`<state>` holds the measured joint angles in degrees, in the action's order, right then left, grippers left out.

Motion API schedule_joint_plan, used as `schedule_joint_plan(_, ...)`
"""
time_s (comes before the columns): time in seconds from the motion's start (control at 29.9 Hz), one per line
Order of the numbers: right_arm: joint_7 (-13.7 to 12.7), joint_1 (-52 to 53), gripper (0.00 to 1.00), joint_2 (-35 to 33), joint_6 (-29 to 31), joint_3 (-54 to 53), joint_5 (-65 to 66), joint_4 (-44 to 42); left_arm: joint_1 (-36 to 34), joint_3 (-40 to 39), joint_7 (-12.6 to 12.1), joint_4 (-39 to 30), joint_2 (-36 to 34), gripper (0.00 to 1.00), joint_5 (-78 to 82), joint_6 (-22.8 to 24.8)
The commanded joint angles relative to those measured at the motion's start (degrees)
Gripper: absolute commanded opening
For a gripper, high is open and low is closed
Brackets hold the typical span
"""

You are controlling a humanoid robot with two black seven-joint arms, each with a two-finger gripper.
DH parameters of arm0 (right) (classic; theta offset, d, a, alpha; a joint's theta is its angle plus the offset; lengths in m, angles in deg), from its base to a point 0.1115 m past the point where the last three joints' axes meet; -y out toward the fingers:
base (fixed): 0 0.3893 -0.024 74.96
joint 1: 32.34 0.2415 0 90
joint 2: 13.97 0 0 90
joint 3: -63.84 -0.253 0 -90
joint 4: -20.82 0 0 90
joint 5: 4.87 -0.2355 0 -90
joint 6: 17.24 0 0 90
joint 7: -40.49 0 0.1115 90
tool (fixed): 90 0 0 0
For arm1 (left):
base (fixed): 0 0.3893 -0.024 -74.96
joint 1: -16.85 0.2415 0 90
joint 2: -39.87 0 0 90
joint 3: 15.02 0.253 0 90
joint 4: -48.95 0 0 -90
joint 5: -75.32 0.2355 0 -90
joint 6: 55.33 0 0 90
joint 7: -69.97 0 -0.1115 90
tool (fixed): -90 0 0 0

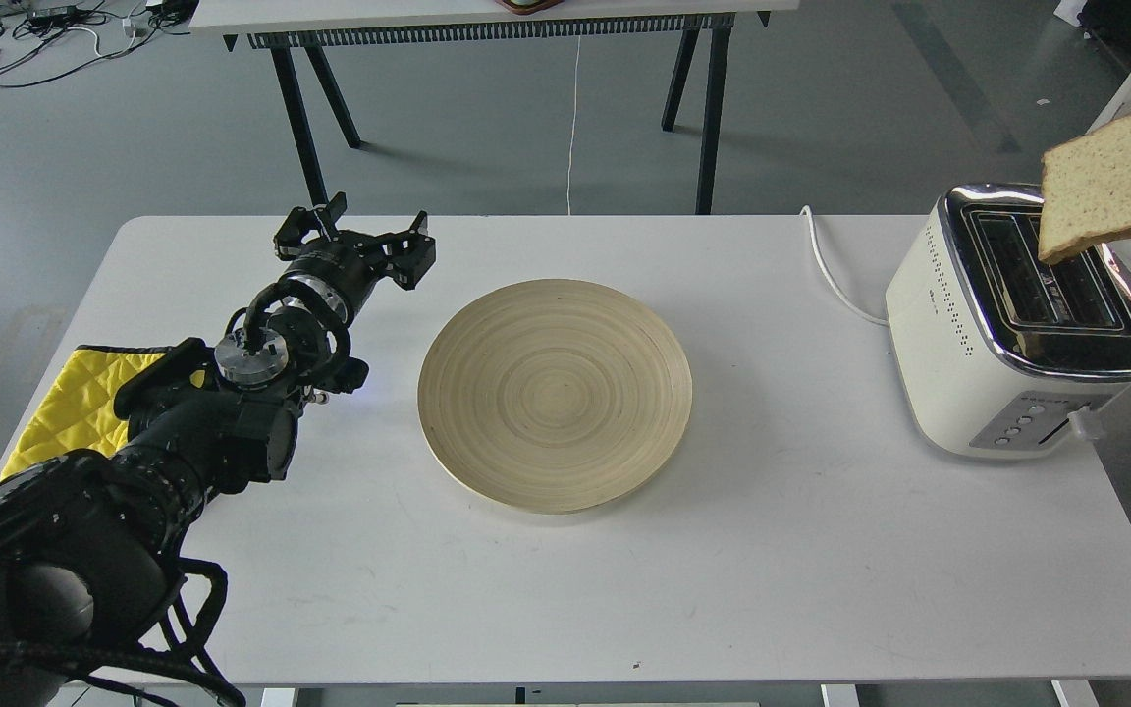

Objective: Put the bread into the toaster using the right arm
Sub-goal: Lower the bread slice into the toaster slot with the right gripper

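The bread (1113, 183) is a pale tan slice with a brown crust. It hangs tilted in the air at the right edge, its lower corner just above the far right slot of the toaster (978, 334). The toaster is cream-white with a chrome top and stands at the table's right end, both slots empty. The right arm and its gripper are out of view past the right edge, apart from a dark speck at the bread's upper right. My left gripper (357, 239) is open and empty above the table's left part, left of the plate.
A round wooden plate (555, 395) lies empty at the table's middle. A yellow quilted cloth (60, 405) lies at the left edge under my left arm. The toaster's white cord (829, 267) runs off the back edge. A second table (487, 15) stands behind.
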<state>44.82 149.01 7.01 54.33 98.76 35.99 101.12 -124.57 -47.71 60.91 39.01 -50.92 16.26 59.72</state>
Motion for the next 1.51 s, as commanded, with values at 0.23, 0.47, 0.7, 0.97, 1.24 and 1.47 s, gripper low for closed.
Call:
schedule_joint_plan(0.23, -0.12, -0.03, 0.01, 0.20, -0.02, 0.41, 0.01, 2.14, 0.00, 0.00, 0.00, 0.00, 0.00, 1.00, -0.01, 0.00)
schedule_joint_plan(0.47, -0.20, -0.38, 0.01, 0.37, -0.02, 0.50, -0.08, 2.14, 0.00, 0.00, 0.00, 0.00, 0.00, 1.00, -0.01, 0.00)
schedule_joint_plan(0.7, -0.29, -0.65, 0.01, 0.37, -0.02, 0.94, -0.08, 2.23, 0.00, 0.00, 0.00, 0.00, 0.00, 1.00, -0.01, 0.00)
schedule_joint_plan(0.97, -0.29, -0.73, 0.01, 0.46, -0.02, 2.26, -0.08, 3.54, 0.00, 0.00, 0.00, 0.00, 0.00, 1.00, -0.01, 0.00)
schedule_joint_plan(1.24, -0.29, -0.91, 0.01, 1.16, -0.02, 3.31, -0.08, 3.81, 0.00, 0.00, 0.00, 0.00, 0.00, 1.00, -0.01, 0.00)
schedule_joint_plan(1.47, -0.29, -2.40, 0.02, 2.13, -0.29, 3.31, -0.25, 3.64, 0.00, 0.00, 0.00, 0.00, 0.00, 1.00, -0.01, 0.00)
